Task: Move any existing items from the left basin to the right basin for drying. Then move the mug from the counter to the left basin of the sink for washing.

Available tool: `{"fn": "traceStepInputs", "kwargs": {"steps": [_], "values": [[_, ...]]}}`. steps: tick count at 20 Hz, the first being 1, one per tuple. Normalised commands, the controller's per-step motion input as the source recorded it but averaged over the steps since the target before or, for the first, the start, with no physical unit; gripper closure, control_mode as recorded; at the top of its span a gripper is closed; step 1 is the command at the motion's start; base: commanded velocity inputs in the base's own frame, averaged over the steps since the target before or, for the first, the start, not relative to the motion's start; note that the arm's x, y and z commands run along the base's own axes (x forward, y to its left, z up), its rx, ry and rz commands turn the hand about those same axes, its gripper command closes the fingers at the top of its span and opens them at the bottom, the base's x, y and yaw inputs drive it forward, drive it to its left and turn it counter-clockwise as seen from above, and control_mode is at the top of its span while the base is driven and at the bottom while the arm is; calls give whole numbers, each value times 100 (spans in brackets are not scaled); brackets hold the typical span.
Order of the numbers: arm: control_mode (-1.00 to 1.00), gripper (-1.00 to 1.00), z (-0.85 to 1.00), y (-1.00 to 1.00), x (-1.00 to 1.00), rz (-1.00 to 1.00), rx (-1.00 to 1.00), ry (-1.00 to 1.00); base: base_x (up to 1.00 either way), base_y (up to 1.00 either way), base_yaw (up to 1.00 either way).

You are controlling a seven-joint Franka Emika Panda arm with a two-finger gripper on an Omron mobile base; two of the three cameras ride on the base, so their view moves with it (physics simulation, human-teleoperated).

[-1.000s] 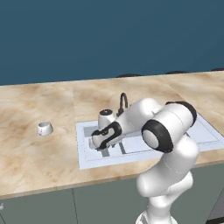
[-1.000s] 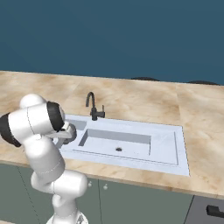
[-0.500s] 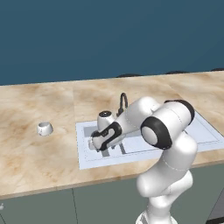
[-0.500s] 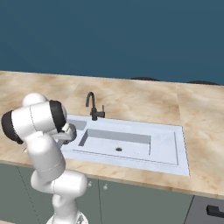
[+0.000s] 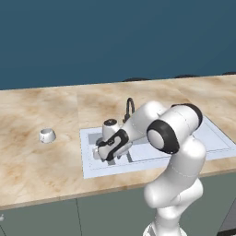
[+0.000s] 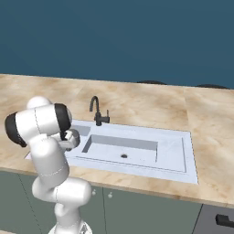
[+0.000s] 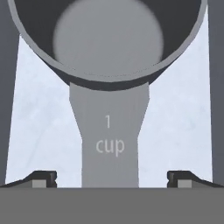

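In the hand view, the dark grey measuring cup (image 7: 109, 39) lies on the pale floor of the left basin (image 7: 39, 113). Its flat handle (image 7: 109, 131), marked "1 cup", runs down toward me. My gripper (image 7: 111, 177) is open, with one finger tip (image 7: 43, 178) on each side of the handle and not touching it. From the left base view, the gripper (image 5: 99, 154) is low inside the left basin (image 5: 91, 139) of the sink (image 5: 87, 171). The white mug (image 5: 47, 135) stands on the counter (image 5: 37, 166), left of the sink. The right basin (image 6: 137, 153) holds nothing.
A black curved faucet (image 5: 129, 107) rises behind the sink, just past my forearm, and the faucet (image 6: 96, 112) also stands at the basin's back rim in the right base view. Grey-green cabinet fronts (image 6: 151, 210) run below the counter edge.
The hand has settled slightly lower in the left basin. The jaws stay wide and the mug has not moved.
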Motion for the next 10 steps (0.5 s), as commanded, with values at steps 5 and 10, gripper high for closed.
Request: {"fn": "traceStepInputs", "kwargs": {"steps": [5, 10], "values": [[-100, -100, -16, 2, 3, -1, 0, 0, 0, 0, 0], [-100, -100, -15, 4, 8, 0, 0, 0, 0, 0, 0]]}}
